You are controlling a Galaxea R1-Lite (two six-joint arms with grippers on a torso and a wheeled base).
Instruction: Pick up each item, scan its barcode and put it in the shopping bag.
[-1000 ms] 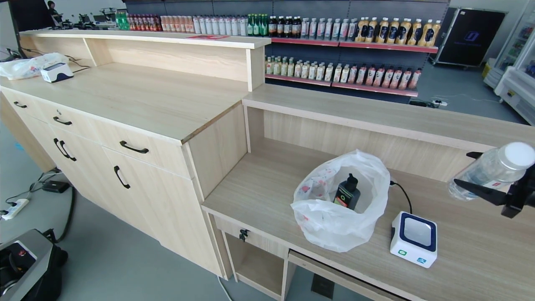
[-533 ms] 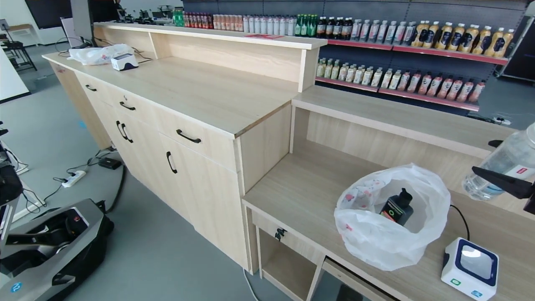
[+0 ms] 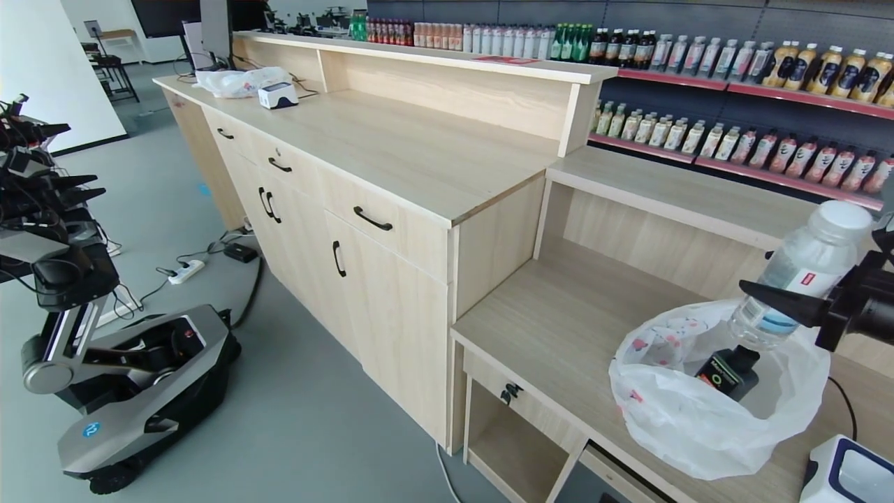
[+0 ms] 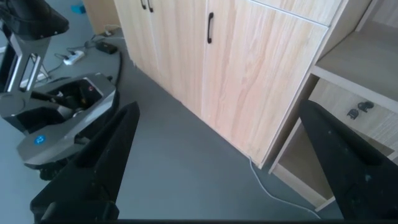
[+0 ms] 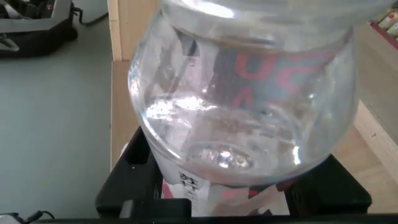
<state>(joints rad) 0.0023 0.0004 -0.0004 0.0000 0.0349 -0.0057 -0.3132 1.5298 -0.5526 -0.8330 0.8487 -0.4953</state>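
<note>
My right gripper point(image 3: 814, 307) is shut on a clear water bottle point(image 3: 796, 276) with a white cap, held tilted just above the white plastic shopping bag point(image 3: 698, 412) on the low counter. The bottle's upper part fills the right wrist view. A black bottle point(image 3: 726, 370) lies inside the bag. The white barcode scanner point(image 3: 848, 475) sits at the counter's right end, beside the bag. My left gripper point(image 4: 217, 162) hangs open over the grey floor in front of the cabinets, its dark fingers point(image 4: 93, 168) wide apart with nothing between them.
The low wooden counter point(image 3: 559, 321) adjoins a taller cabinet counter point(image 3: 391, 147) with black handles. Another robot base point(image 3: 133, 391) stands on the floor at left. Shelves of drink bottles point(image 3: 698, 63) line the back wall. A second bag point(image 3: 237, 80) and scanner point(image 3: 277, 96) rest far off.
The head camera has swung left, shifting the whole scene rightward. Relative to the bag, the bottle in my right gripper has moved from above the scanner side to directly over the bag's opening.
</note>
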